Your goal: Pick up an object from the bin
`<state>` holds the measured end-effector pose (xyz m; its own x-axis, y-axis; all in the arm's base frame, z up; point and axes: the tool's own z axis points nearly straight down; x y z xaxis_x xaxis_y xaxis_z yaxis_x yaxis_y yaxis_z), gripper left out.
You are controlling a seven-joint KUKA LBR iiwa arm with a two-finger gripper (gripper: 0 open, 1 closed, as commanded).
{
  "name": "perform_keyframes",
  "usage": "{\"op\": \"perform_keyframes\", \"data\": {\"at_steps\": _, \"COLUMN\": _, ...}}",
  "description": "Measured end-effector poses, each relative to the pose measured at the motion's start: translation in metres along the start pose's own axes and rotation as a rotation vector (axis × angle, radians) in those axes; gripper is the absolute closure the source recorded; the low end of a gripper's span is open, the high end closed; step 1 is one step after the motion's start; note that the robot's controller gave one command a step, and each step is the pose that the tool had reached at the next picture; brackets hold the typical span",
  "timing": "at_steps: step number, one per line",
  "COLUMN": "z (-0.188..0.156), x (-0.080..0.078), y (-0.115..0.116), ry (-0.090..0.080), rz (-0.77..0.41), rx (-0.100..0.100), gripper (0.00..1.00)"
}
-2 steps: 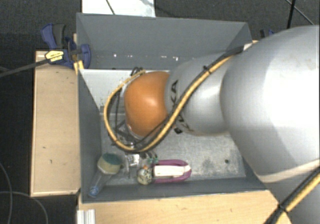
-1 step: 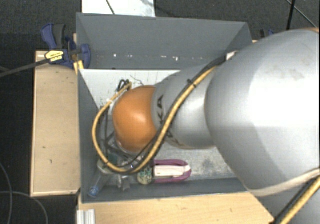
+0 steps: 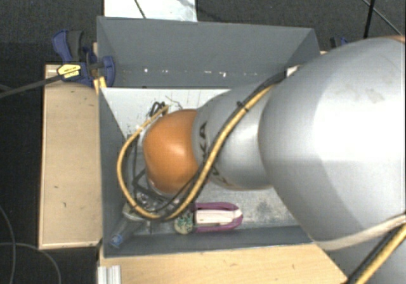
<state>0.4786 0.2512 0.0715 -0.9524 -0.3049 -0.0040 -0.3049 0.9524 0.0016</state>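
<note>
Silver arm (image 3: 330,143) was the thing right up in our faces, a big fat link reaching in from the right and covering most of the grey bin (image 3: 203,54). Next down in size, the orange cover (image 3: 168,149) on the wrist sat over the left half of the bin floor, with a yellowish cable (image 3: 222,140) looped round underneath it. The gripper (image 3: 141,201) was tucked below that cover, near the front-left corner, and honestly we couldn't tell if it was open or closed, or whether it had anything in it.

Stuff we could make out for picking: a purple-and-white oblong thing (image 3: 217,216) lying flat along the front wall, just right of the gripper, and a small greenish round bit (image 3: 184,225) right at its left end.

What worried us: the gripper looked low and tight to that corner, so we figured it could scrape the wall. The cable loop hung close to both items and could snag or drag one. And the oblong thing sat hard against the wall, so a grab there might just shove it along.
</note>
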Motion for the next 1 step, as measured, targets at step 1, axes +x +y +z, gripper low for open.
{"op": "perform_keyframes", "data": {"at_steps": 1, "z": -0.1415, "x": -0.0352, "y": -0.0165, "ry": -0.008, "rz": -0.019, "rx": 0.001, "gripper": 1.00}}
